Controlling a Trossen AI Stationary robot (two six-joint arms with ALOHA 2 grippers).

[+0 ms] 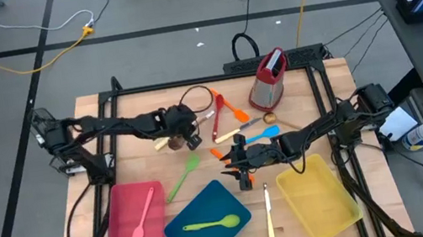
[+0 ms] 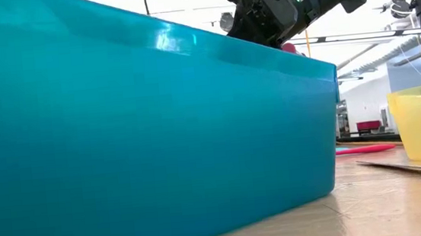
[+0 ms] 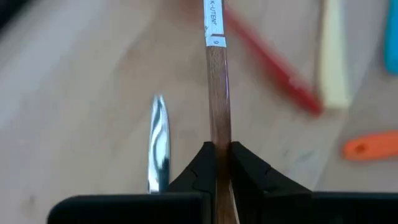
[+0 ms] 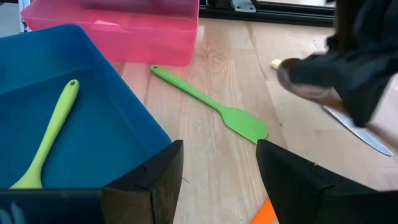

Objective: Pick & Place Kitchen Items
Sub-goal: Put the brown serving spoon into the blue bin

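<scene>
Scanning the overhead view from left to right, you find the red tray (image 1: 119, 235) at lower left holding a pink spatula (image 1: 143, 219), then the blue tray (image 1: 205, 209) at lower centre with a green spoon (image 1: 211, 224) lying in it, and the yellow tray (image 1: 318, 197) at lower right with nothing visible inside. Your left gripper (image 3: 222, 163), left of centre, is clenched on a brown spoon (image 3: 217, 93). A green spatula (image 4: 211, 107) lies on the table between the red and blue trays. Your right gripper (image 4: 219, 171) hangs at centre with its fingers spread, nothing between them. A cream knife (image 1: 267, 213) lies between the blue and yellow trays.
</scene>
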